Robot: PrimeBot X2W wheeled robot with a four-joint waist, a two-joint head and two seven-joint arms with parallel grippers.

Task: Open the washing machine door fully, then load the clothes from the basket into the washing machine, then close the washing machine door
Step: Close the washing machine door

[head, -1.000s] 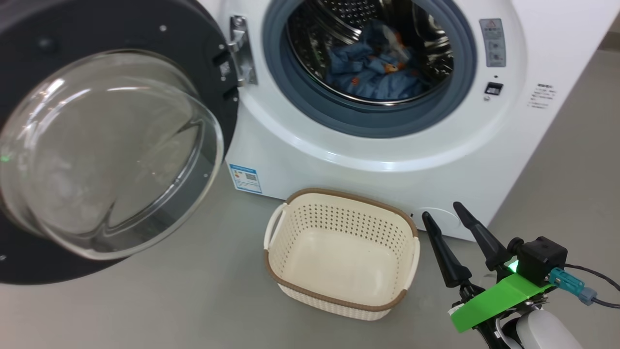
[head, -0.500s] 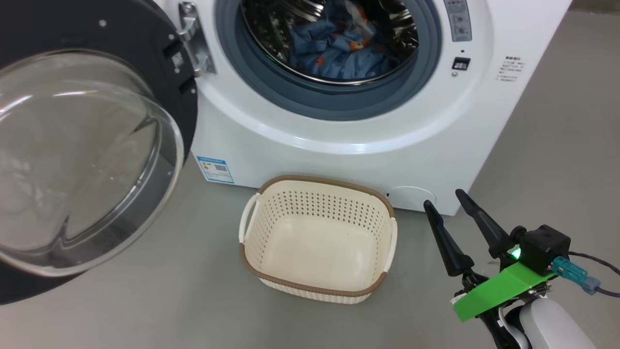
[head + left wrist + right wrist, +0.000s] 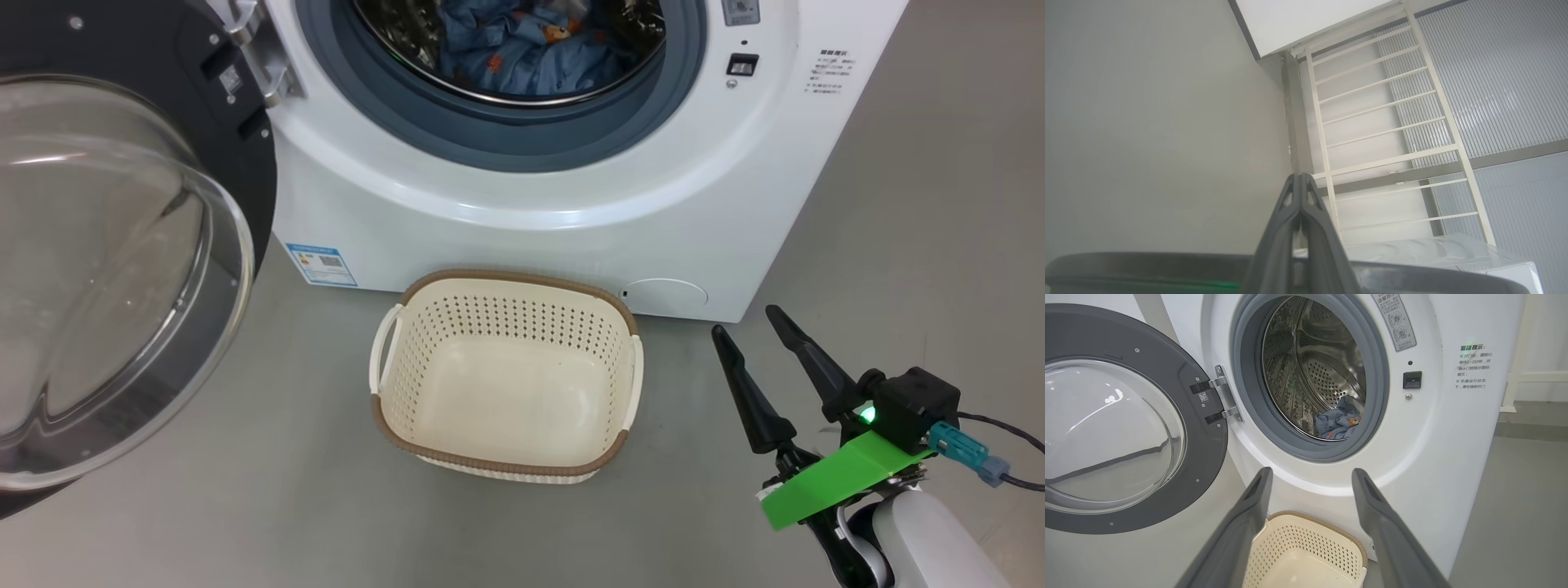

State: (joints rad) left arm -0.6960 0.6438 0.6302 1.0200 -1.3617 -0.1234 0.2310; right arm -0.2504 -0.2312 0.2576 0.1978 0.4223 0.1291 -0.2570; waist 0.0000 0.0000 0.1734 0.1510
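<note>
The washing machine (image 3: 531,237) stands with its door (image 3: 106,269) swung wide open to the left, glass bulge facing me. Blue printed clothes (image 3: 522,41) lie inside the steel drum. On the floor in front sits the basket (image 3: 490,467), with nothing in it. My right gripper (image 3: 744,321) hovers open and holding nothing, just right of the basket. In the right wrist view its fingers (image 3: 1311,471) frame the machine (image 3: 1437,428), the door (image 3: 1126,416), the clothes (image 3: 1337,422) and the basket (image 3: 1306,547). My left gripper (image 3: 1299,176) is shut on nothing, pointing at a wall.
Grey floor (image 3: 939,204) spreads to the right of the machine and around the basket. In the left wrist view a white rail frame (image 3: 1372,122) stands against a ribbed wall, and a dark curved edge (image 3: 1147,265) crosses the bottom of the picture.
The head camera has moved, so machine, door and basket slide up and left in the picture. Nothing itself has shifted; the right gripper stays open at the lower right.
</note>
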